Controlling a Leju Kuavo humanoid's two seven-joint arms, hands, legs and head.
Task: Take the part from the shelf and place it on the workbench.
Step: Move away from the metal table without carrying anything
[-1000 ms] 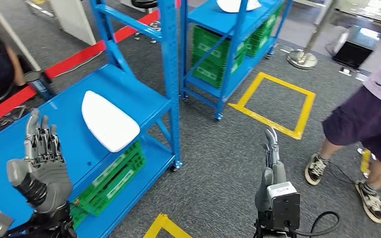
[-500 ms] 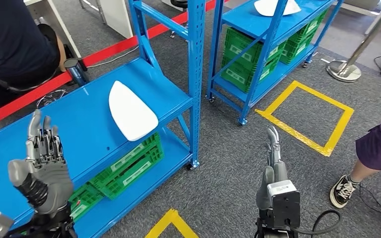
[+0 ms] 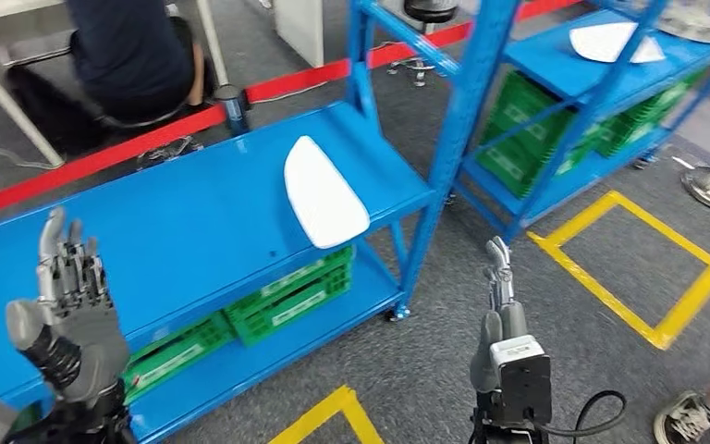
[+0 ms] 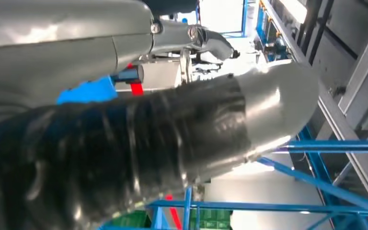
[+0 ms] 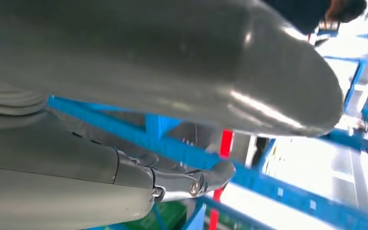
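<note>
Two silver arms rise from the bottom of the head view toward a blue shelf (image 3: 185, 231) on grey carpet. On the robot's left, the left hand (image 3: 67, 314) stands upright over the near end of the shelf's top board, fingers extended and slightly apart, holding nothing. On the right, the right hand (image 3: 499, 305) points forward above the carpet, its fingers straight and close together, also empty, well apart from the shelf. The white part (image 3: 324, 194), a flat rounded panel, lies on the top board near the shelf's upright post (image 3: 453, 129), apart from both hands. Green crates (image 3: 287, 291) sit on the lower board beneath it. A second blue shelf (image 3: 601, 74) stands beyond, bearing another white panel (image 3: 610, 42). A red strip (image 3: 102, 157) runs above the floor behind the first shelf, where a person in dark clothing (image 3: 134, 55) sits at a white table. Yellow floor tape (image 3: 647, 268) frames a square on the carpet at the right.

From the left wrist view, the left hand's thick grey thumb (image 4: 278, 100) crosses blue shelf rails, blurred and close; nothing lies against it.

From the right wrist view, the right hand's grey thumb (image 5: 220, 62) and a darker finger (image 5: 191, 179) lie apart, with blue framing between them and nothing held.
</note>
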